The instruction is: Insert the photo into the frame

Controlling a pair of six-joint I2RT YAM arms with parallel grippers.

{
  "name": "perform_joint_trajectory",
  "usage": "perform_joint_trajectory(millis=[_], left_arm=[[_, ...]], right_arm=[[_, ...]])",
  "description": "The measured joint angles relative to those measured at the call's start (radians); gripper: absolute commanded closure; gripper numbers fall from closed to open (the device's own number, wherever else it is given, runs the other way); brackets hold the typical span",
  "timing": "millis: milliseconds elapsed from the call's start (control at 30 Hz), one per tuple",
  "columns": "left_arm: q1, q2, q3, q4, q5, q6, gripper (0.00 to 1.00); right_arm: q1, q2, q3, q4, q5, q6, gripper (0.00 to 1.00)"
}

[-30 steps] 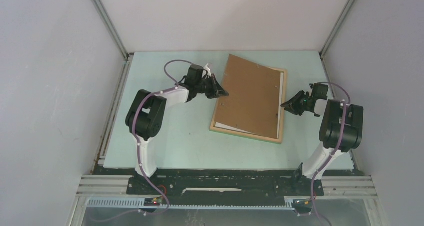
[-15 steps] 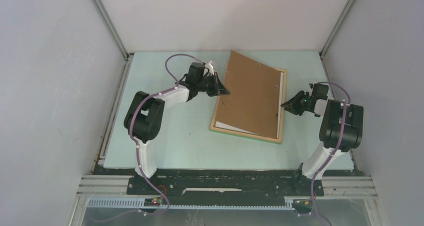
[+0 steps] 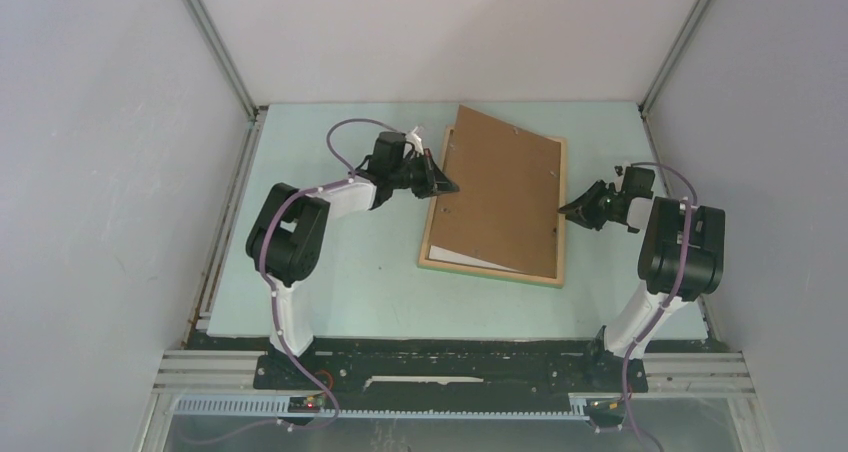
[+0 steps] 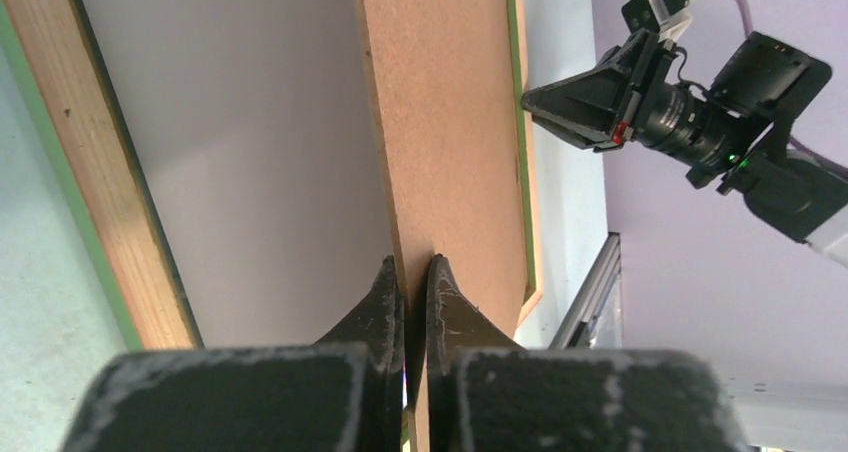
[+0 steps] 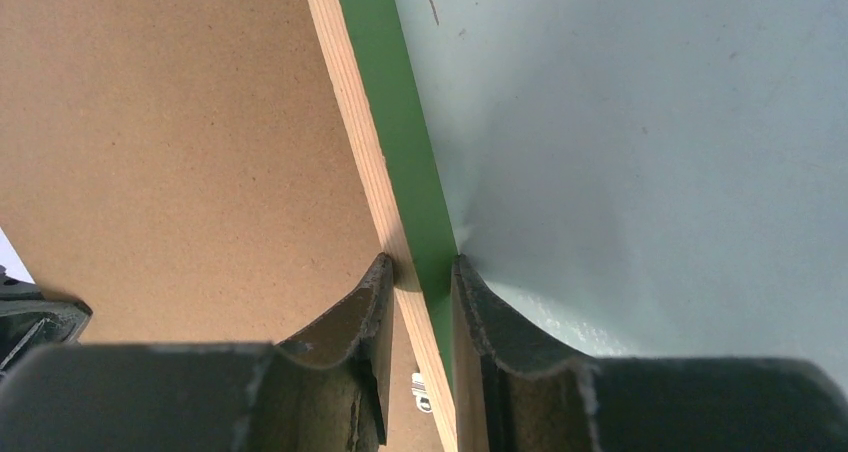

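The frame [image 3: 492, 270] lies flat on the table, light wood face up, with a green edge showing. The brown backing board, with small metal clips, rests slanted over it. The board's left edge is raised above the frame's white inner panel [image 4: 260, 152]. My left gripper [image 3: 447, 185] is shut on that raised edge [image 4: 412, 267]. My right gripper [image 3: 565, 210] is shut on the frame's right rail [image 5: 385, 102], one finger on the wood side and one on the green side [image 5: 420, 267].
The pale green mat [image 3: 340, 272] covers the table. White walls with aluminium posts [image 3: 215, 47] close in on the left, back and right. The black mounting rail [image 3: 450, 364] runs along the near edge.
The backing board now covers the white strip along the frame's right rail. The right gripper and frame have shifted slightly left. The left gripper stays on the board's edge.
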Motion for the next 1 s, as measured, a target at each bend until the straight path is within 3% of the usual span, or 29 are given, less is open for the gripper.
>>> perform_joint_trajectory(millis=[400,667,1000], left_arm=[[0.011,0.045,0.016,-0.043,-0.006,-0.055,0.95],[-0.013,0.023,0.047,-0.165,-0.111,0.004,0.62],[-0.096,0.015,0.123,-0.499,-0.393,0.219,0.35]], right_arm=[[0.000,0.001,0.000,0.001,-0.003,0.000,0.74],[0.000,0.005,0.000,0.006,-0.013,0.001,0.75],[0.011,0.013,0.000,0.029,-0.050,0.006,0.76]])
